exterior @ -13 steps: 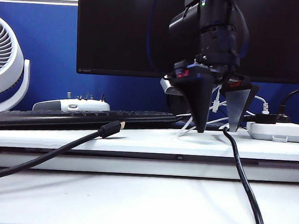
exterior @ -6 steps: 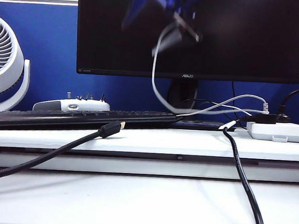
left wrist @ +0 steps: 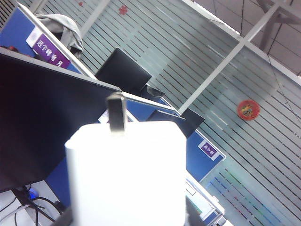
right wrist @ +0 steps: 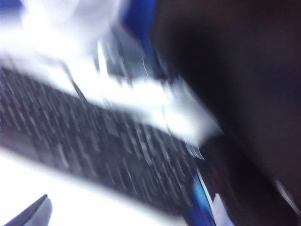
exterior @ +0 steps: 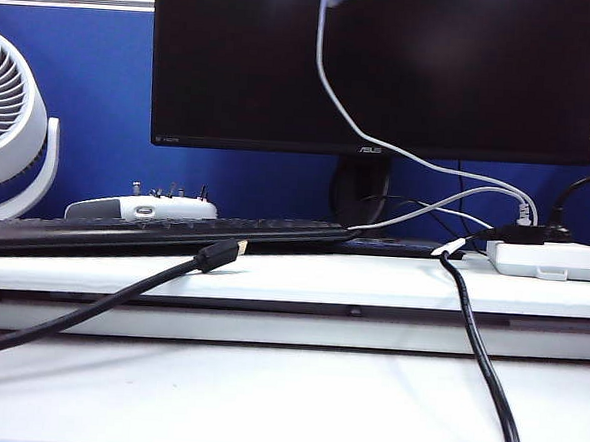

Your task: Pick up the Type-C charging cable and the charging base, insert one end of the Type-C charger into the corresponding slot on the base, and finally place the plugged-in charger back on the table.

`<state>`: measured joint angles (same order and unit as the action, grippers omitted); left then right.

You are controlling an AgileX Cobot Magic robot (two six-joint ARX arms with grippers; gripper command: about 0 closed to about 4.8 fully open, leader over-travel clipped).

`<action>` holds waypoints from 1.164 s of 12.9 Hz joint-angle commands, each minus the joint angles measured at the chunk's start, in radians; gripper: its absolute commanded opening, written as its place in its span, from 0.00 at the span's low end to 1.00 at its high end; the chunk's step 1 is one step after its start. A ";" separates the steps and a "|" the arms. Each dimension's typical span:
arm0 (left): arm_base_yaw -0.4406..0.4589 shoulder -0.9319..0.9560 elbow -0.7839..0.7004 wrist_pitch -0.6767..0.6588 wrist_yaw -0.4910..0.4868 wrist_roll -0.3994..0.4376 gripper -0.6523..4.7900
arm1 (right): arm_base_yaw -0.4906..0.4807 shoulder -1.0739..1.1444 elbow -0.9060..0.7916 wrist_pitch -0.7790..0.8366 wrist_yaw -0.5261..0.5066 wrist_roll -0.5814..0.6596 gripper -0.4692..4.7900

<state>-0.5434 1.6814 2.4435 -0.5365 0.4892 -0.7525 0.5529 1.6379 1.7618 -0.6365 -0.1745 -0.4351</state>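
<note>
**A:** Where's the left hand (left wrist: 130,218)?

**B:** Up off the counter (exterior: 264,399), out of the exterior view. It's clamped on the charging base (left wrist: 126,179), with dark fingers (left wrist: 70,219) on two opposite sides and the metal prong (left wrist: 116,112) toward the wrist camera. The port face isn't visible.

**A:** And the right hand?

**B:** The wrist view is smeared and shows only two fingertips (right wrist: 33,213), at the lower left and lower right. The jaws are spread wide and nothing is seen in them.

**A:** The Type-C charging cable?

**B:** Likely the white cable running from the white power strip (exterior: 545,258) up past the monitor and out of the top of the exterior view. It's lifted off the ledge.

**A:** How will they handle?

**B:** The base is light, rigid, smooth plastic, so it could twist in the grip when the plug pushes in. The flat-side hold is right, as long as the port face stays clear. The cable is thin and limp, with almost no weight. It should be pinched right behind the plug, otherwise the tip droops and misses the slot. The jaws would need to close nearly all the way.
</note>
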 commanded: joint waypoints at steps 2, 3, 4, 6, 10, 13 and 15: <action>0.000 -0.007 0.005 0.038 0.002 0.005 0.27 | 0.000 0.008 -0.001 -0.416 0.190 -0.005 1.00; 0.000 -0.007 0.005 0.041 0.002 0.005 0.27 | 0.000 0.014 0.000 -0.469 0.174 0.016 1.00; 0.000 -0.007 0.005 0.049 0.002 0.005 0.27 | 0.000 0.021 -0.001 -0.595 0.136 0.040 1.00; 0.000 -0.007 0.005 0.055 0.002 0.004 0.27 | 0.000 0.041 -0.007 -0.747 0.037 0.109 1.00; 0.000 -0.008 0.005 0.059 0.013 0.004 0.27 | -0.005 0.357 -0.014 -0.749 -0.034 0.390 1.00; 0.000 -0.008 0.005 0.056 0.016 0.004 0.27 | -0.007 0.355 -0.010 -0.616 -0.735 0.444 1.00; 0.000 -0.008 0.006 0.063 0.012 0.003 0.27 | -0.008 0.354 -0.010 -0.393 -1.115 0.443 1.00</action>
<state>-0.5442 1.6817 2.4435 -0.5079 0.4980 -0.7525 0.5457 1.9980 1.7493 -1.0801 -1.1934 -0.0078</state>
